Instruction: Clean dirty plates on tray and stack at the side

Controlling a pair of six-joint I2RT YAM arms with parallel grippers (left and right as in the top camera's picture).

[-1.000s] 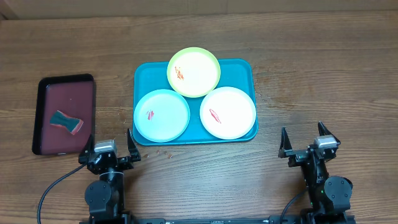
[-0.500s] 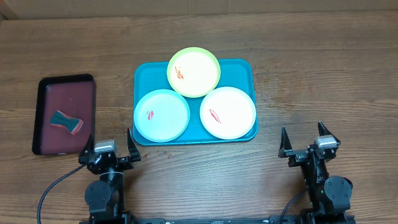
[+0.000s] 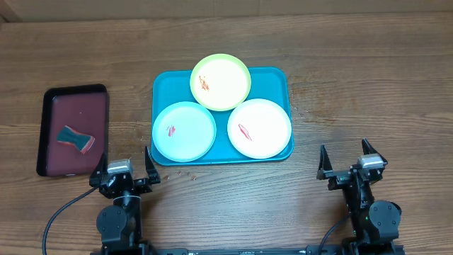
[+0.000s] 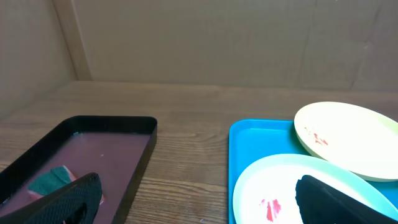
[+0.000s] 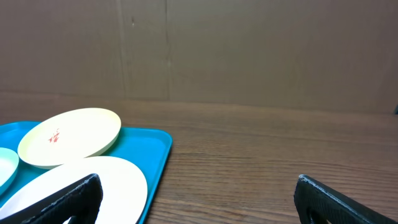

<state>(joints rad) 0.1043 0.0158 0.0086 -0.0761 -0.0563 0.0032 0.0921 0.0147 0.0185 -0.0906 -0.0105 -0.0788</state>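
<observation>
The turquoise tray [image 3: 164,85] lies mid-table and holds three plates. The yellow-green plate [image 3: 221,82] sits at the back and overlaps the other two; it has a red smear. The light blue plate [image 3: 184,131] is front left with a red smear. The white plate [image 3: 259,128] is front right with a red streak. My left gripper [image 3: 122,158] is open and empty at the near edge, left of the tray. My right gripper [image 3: 347,152] is open and empty at the near right. The left wrist view shows the tray [image 4: 249,140] and blue plate [image 4: 273,186]; the right wrist view shows the white plate [image 5: 106,186].
A black-rimmed maroon tray [image 3: 47,134] lies at the left with a green and red sponge [image 3: 75,139] in it. Small crumbs [image 3: 188,172] lie on the wood in front of the turquoise tray. A cardboard wall stands behind the table.
</observation>
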